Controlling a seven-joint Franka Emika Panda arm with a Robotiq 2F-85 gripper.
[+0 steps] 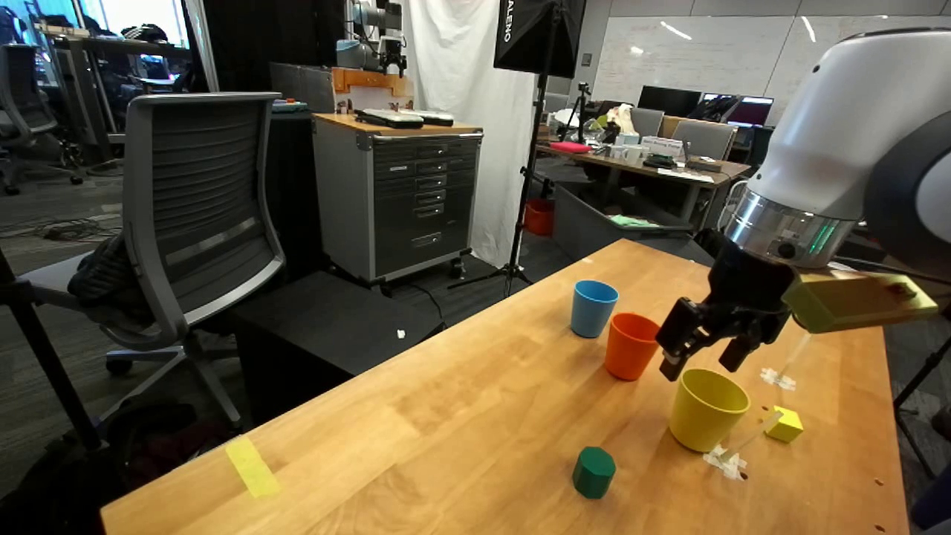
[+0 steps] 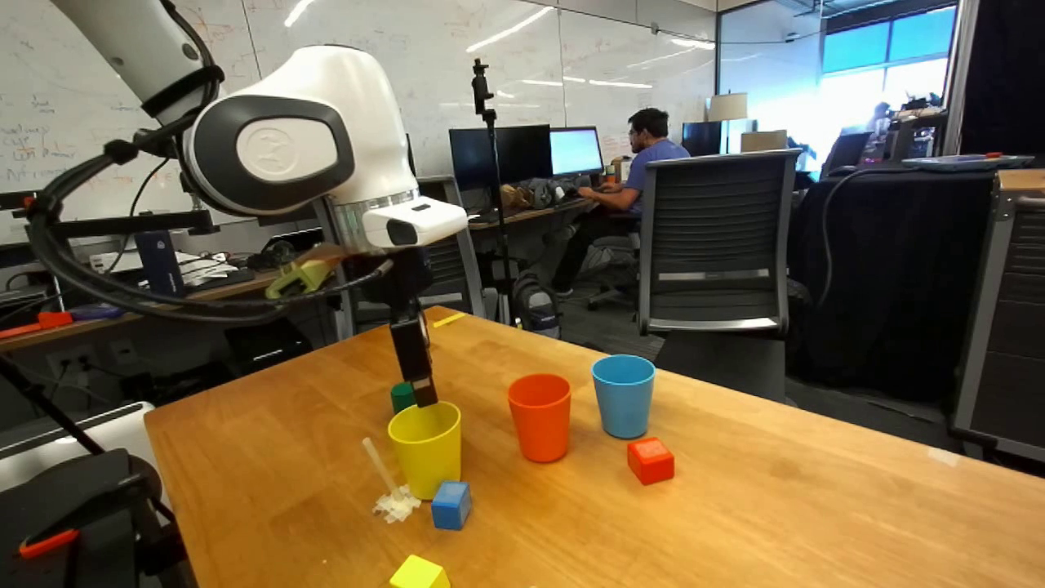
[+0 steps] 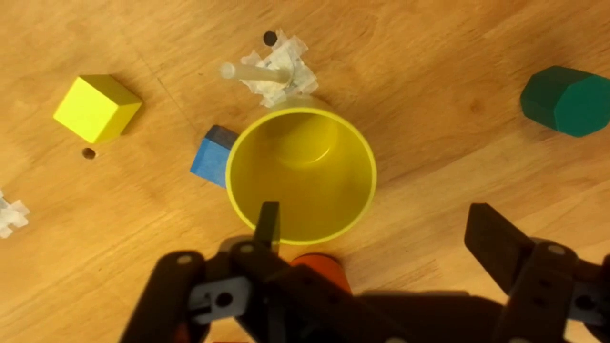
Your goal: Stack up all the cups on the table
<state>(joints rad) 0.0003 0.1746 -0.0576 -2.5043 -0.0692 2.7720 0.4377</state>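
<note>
Three cups stand upright and separate on the light-wood table (image 1: 446,431). The blue cup (image 1: 593,312) (image 2: 624,402) and the orange-red cup (image 1: 628,351) (image 2: 540,420) stand side by side. The yellow cup (image 1: 702,420) (image 2: 429,453) stands nearest my gripper (image 1: 702,364). In the wrist view my gripper (image 3: 374,209) is open with nothing between its fingers. One finger overlaps the near part of the yellow cup's opening (image 3: 310,190); the other is out over bare wood. The fingers appear at or just above rim height. The orange-red cup (image 3: 326,271) is mostly hidden behind the gripper there.
A blue block (image 2: 451,505) and a taped-down upright stick (image 2: 397,502) are close beside the yellow cup. A green block (image 1: 594,472), a yellow block (image 1: 785,425) and a red block (image 2: 651,461) lie around. A second taped stick (image 1: 779,379) stands farther along.
</note>
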